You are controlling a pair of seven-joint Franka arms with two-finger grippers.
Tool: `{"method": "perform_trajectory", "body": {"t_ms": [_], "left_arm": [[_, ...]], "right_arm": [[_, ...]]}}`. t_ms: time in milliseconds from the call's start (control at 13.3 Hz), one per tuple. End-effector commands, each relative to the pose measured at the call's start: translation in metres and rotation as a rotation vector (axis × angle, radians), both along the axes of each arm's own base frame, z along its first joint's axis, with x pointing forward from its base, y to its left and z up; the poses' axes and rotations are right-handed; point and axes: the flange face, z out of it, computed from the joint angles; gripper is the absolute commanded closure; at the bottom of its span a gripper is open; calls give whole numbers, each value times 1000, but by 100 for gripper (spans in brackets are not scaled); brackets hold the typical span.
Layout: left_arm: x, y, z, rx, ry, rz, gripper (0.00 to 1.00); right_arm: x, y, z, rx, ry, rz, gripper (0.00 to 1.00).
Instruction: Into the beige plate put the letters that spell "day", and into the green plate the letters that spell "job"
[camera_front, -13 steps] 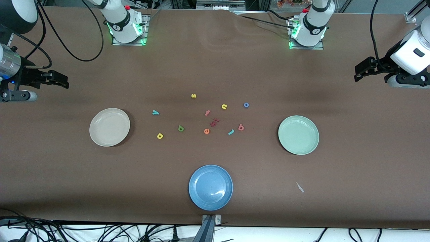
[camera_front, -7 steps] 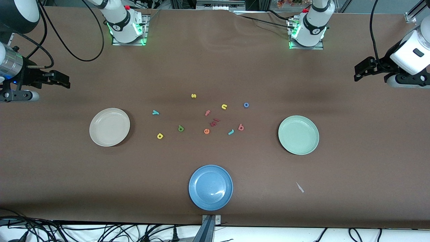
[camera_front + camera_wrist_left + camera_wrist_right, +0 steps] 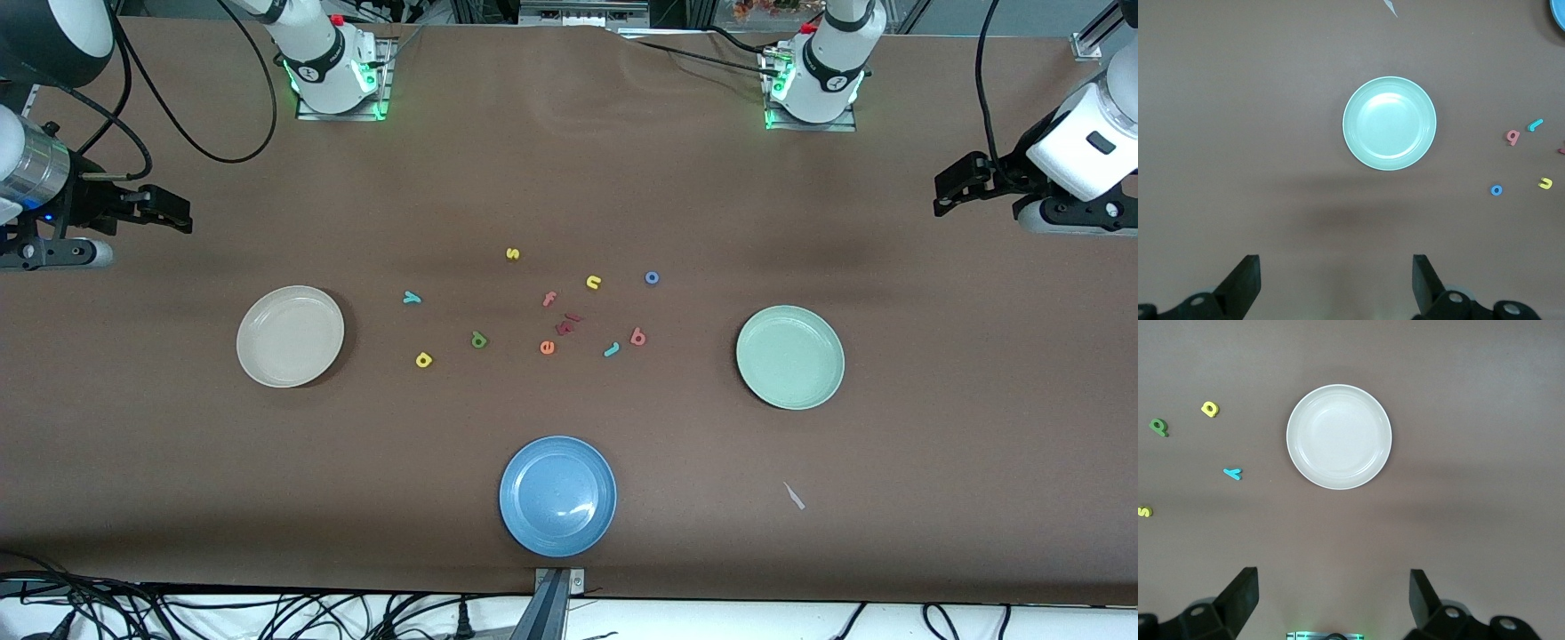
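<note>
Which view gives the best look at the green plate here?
The left wrist view: the green plate sits mid-picture, whole, empty and largest there. The front view shows it whole but smaller, toward the left arm's end of the table. The right wrist view does not show it.

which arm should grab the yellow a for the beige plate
Right. The yellow a lies beside the beige plate, toward the right arm's end, where the open right gripper hangs; the left gripper is over the table's farthest end.

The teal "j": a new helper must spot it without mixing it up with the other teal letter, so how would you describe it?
Find the green plate, then look to the cluster of letters at the table's middle. Beside the salmon-pink "b", slightly nearer the front camera, lies the teal "j". It is a small plain hook; the other teal letter, the forked "y", lies toward the beige plate.
</note>
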Motion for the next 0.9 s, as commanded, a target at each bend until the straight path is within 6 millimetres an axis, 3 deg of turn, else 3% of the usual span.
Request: {"method": "perform_trajectory", "body": {"t_ms": [0, 375, 826], "left_arm": [[5, 0, 5, -5, 7, -6, 0], [17, -2, 9, -6, -16, -10, 0], [16, -3, 9, -5, -13, -12, 0]], "right_arm": [[2, 1, 5, 6, 0, 3, 0], [2, 0, 5, 6, 1, 2, 0], [2, 0, 5, 5, 2, -3, 0]]}}
